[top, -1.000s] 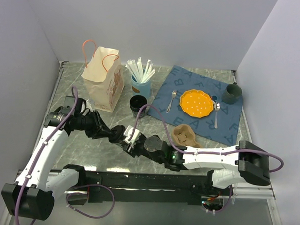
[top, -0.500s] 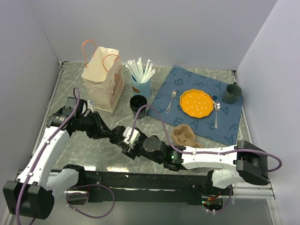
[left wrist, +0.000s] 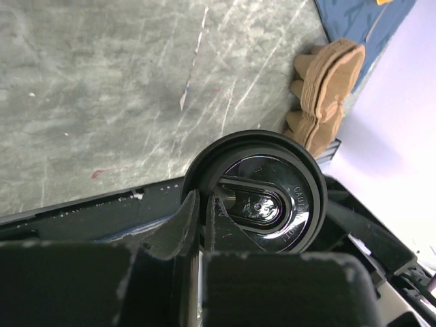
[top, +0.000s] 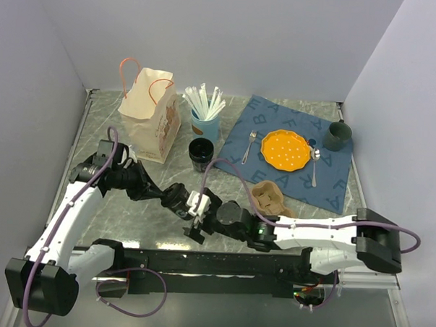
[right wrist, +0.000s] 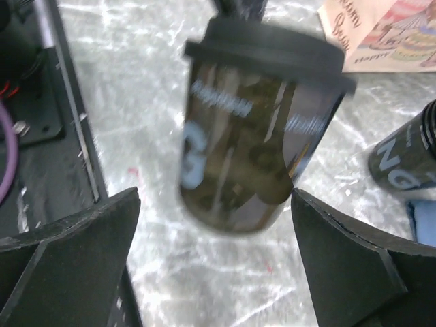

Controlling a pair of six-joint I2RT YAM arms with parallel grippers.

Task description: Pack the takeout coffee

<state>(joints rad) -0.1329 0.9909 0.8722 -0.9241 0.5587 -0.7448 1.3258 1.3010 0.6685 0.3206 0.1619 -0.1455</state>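
Waiting at back left, the paper bag (top: 149,117) is not yet packed: the takeout coffee (left wrist: 253,197) is held up above the tabletop, its lid rim pinched by the left end effector (left wrist: 202,208), while the right end effector (right wrist: 216,197) is spread wide around it, not touching. Bagging remains.

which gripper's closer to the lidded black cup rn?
Left. The left gripper has its fingers shut on the lid rim of the lidded black cup. The right gripper is open, its fingers flanking the cup's body with a gap on each side.
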